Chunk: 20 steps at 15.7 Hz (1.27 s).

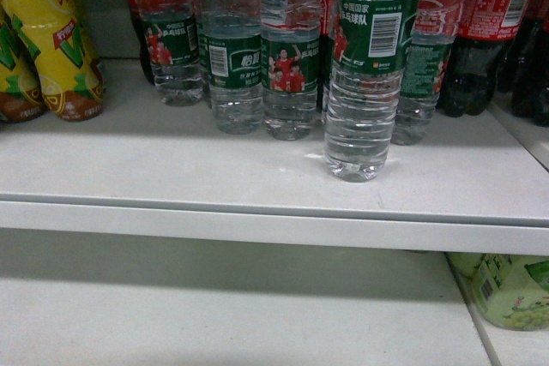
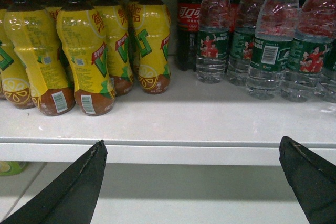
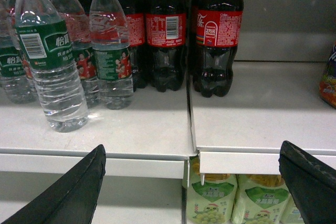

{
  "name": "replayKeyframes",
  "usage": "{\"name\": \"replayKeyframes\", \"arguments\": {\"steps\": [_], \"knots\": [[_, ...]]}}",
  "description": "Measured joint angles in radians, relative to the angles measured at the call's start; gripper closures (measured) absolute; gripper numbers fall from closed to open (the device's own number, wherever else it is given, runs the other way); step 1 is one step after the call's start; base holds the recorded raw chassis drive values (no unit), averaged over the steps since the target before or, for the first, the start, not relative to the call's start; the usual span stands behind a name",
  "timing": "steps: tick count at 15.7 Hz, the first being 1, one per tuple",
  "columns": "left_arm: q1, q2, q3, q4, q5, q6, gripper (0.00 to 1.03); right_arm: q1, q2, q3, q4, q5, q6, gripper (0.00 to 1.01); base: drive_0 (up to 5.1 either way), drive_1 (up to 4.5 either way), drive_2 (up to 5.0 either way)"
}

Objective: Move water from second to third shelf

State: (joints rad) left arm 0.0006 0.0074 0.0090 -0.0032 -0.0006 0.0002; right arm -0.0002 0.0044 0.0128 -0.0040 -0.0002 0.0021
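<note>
Several water bottles with green labels stand in a row on the white shelf. One water bottle stands apart, forward of the row and near the shelf's front edge. In the right wrist view it is at the left, and the left wrist view does not show it. My left gripper is open and empty, level with the shelf's front lip. My right gripper is also open and empty, in front of a seam between two shelf boards. Neither gripper shows in the head view.
Yellow tea bottles fill the shelf's left side. Black cola bottles stand to the right of the water. Below, a lower shelf board holds green grape drinks at the right.
</note>
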Motion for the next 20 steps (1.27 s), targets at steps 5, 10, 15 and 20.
{"name": "replayKeyframes", "arguments": {"steps": [5,10,15,20], "knots": [[0.0,0.0,0.0,0.0,0.0,0.0,0.05,-0.133,0.17,0.094,-0.187,-0.236,0.153,0.03,0.0,0.0,0.0],[0.0,0.0,0.0,0.0,0.0,0.0,0.05,-0.115,0.629,0.352,0.252,-0.281,0.148,0.03,0.0,0.0,0.0],[0.0,0.0,0.0,0.0,0.0,0.0,0.05,0.129,0.971,0.503,0.431,-0.144,0.114,0.03,0.0,0.0,0.0],[0.0,0.0,0.0,0.0,0.0,0.0,0.05,0.313,1.192,0.432,0.588,-0.029,0.052,0.03,0.0,0.0,0.0]]}}
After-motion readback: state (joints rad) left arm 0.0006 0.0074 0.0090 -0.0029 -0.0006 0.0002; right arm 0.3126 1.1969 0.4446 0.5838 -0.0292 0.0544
